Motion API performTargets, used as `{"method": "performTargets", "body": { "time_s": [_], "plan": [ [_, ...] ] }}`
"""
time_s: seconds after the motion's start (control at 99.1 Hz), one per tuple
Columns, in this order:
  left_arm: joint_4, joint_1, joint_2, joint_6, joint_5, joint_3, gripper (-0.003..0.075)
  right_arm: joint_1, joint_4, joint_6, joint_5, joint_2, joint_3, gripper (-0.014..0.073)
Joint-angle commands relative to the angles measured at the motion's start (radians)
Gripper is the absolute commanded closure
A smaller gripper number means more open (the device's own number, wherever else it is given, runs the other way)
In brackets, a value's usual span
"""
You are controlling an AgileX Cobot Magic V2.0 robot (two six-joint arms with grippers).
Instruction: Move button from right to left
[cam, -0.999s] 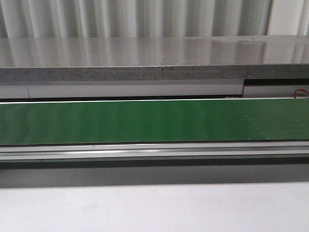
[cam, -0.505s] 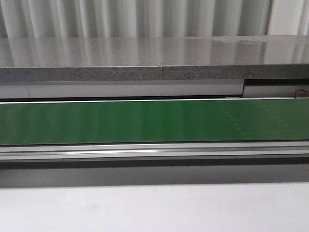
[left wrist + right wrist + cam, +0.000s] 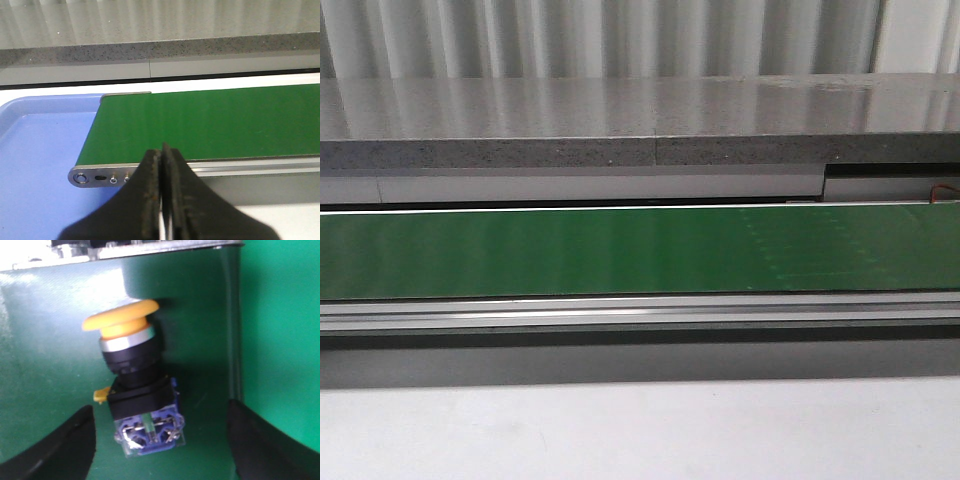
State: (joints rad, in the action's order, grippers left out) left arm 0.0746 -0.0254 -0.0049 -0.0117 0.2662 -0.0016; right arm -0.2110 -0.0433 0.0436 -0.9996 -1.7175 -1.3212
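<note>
The button (image 3: pixel 135 390) lies on its side on the green belt (image 3: pixel 45 340) in the right wrist view, its orange-yellow cap pointing away from the fingers and its blue contact body nearest them. My right gripper (image 3: pixel 160 442) is open, one finger on each side of the blue body, touching nothing. My left gripper (image 3: pixel 162 152) is shut and empty, hovering at the near edge of the belt (image 3: pixel 210 120) by its end. In the front view neither the button nor a gripper shows.
A blue tray (image 3: pixel 40 150) sits beyond the belt's end in the left wrist view. The belt (image 3: pixel 620 250) runs across the front view with a metal rail (image 3: pixel 620 312) in front and a grey stone ledge (image 3: pixel 620 120) behind.
In the front view, faint dotted marks on the belt's right part have drifted to the left. My right gripper has moved and opened wider.
</note>
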Motion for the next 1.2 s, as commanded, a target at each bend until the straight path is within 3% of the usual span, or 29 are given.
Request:
{"method": "performTargets", "body": {
  "time_s": [0.0,0.121,0.242,0.485,0.838,1.191],
  "plan": [
    [-0.008,-0.003,-0.034,-0.009,-0.080,0.026,0.0740,0.000,-0.027,0.013,0.029,0.063,-0.023,0.0008],
    [-0.008,-0.003,-0.034,-0.009,-0.080,0.026,0.0740,0.012,-0.056,0.025,0.045,0.114,-0.023,0.0085],
    [-0.008,-0.003,-0.034,-0.009,-0.080,0.026,0.0740,0.054,-0.055,0.077,0.047,0.174,-0.023,0.0231],
    [-0.008,-0.003,-0.034,-0.009,-0.080,0.026,0.0740,0.162,-0.055,0.093,0.028,0.284,-0.022,0.0668],
    [-0.008,-0.003,-0.034,-0.009,-0.080,0.026,0.0740,0.274,-0.070,0.092,0.118,0.498,0.166,0.0660],
    [-0.008,-0.003,-0.034,-0.009,-0.080,0.026,0.0740,0.280,-0.071,0.092,0.279,0.809,0.467,0.0660]
  ]
}}
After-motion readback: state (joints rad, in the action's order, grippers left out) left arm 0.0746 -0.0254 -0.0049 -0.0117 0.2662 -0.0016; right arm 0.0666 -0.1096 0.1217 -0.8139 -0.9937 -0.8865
